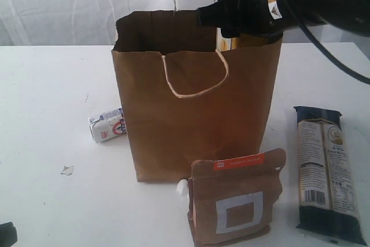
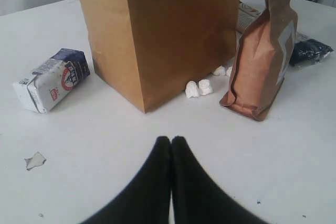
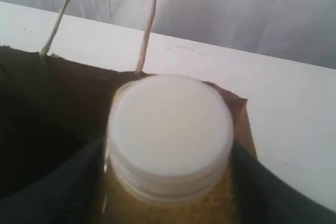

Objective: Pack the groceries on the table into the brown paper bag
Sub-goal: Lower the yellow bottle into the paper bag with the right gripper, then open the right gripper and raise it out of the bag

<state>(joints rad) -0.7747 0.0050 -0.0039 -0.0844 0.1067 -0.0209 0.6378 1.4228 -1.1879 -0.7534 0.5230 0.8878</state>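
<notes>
The right gripper (image 3: pixel 168 205) had its jaws spread wide and clamped on the bottle (image 3: pixel 170 124) of yellow grain, with a dark finger on each side just below the white cap. The cap was plain, with no writing on it. The bottle hung upright at the right end of the paper bag (image 1: pixel 191 114), in its open mouth, with its lower part behind the brown rim. A small sticker (image 1: pixel 274 10) with a warning triangle sat on the arm above, its print too small to read.

The left gripper (image 2: pixel 171 142) sat low over the table (image 2: pixel 105 145), jaws pressed together on nothing, facing a bottom corner of the bag.

Just beside the bag's left side a carton (image 1: pixel 107 124) lay on its side. It was white with a blue end and a round red-and-blue mark, the lettering blurred. In front of the bag stood a pouch (image 1: pixel 234 203) with a white square frame on its face and an orange strip across the top; I could not make out the strip's white lettering. A few white lumps (image 2: pixel 198 87) lay at the bag's foot near the pouch. Off to the right, apart from the bag, a long dark-blue packet (image 1: pixel 326 172) lay flat, showing a barcode and a pale label of fine print that I could not read. A small scrap (image 2: pixel 34 160) lay on the table near the left gripper.
</notes>
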